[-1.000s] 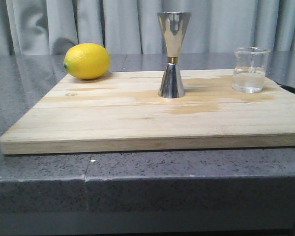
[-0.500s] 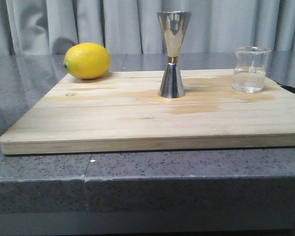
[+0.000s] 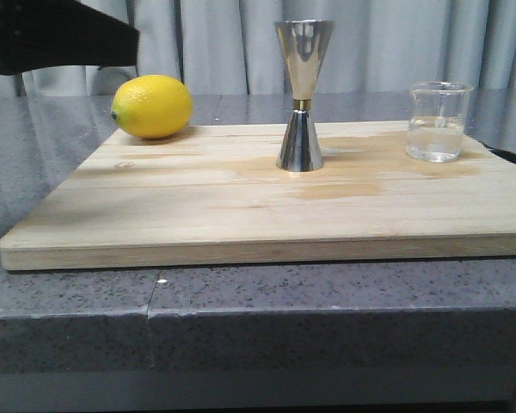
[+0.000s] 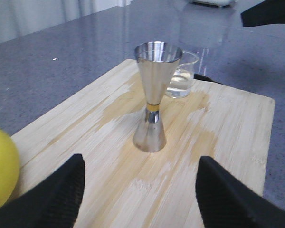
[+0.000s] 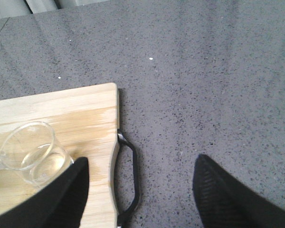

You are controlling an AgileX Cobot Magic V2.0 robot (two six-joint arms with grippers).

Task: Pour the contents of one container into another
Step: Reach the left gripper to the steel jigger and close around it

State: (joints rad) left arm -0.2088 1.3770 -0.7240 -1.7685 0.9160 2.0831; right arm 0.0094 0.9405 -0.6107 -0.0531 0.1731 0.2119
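A steel double-cone jigger (image 3: 301, 95) stands upright mid-board. At the board's right rear corner sits a small glass beaker (image 3: 437, 120) with a little clear liquid. My left gripper (image 4: 140, 164) is open above the board's left part, facing the jigger (image 4: 154, 95), with the beaker (image 4: 183, 78) behind it; nothing lies between its fingers. A black part of the left arm (image 3: 60, 34) shows at the upper left of the front view. My right gripper (image 5: 141, 164) is open, off to the right of the board, both fingers well away from the beaker (image 5: 31, 152).
A lemon (image 3: 153, 106) rests on the left rear corner of the wooden board (image 3: 241, 215), close to the left gripper. The board has a black handle (image 5: 128, 175) on its right edge and damp stains around the jigger. Grey stone counter (image 3: 69, 292) surrounds it; curtains hang behind.
A black part of the left arm has entered the front view at the upper left, casting a shadow on the board's left side. Jigger, beaker and lemon have not moved.
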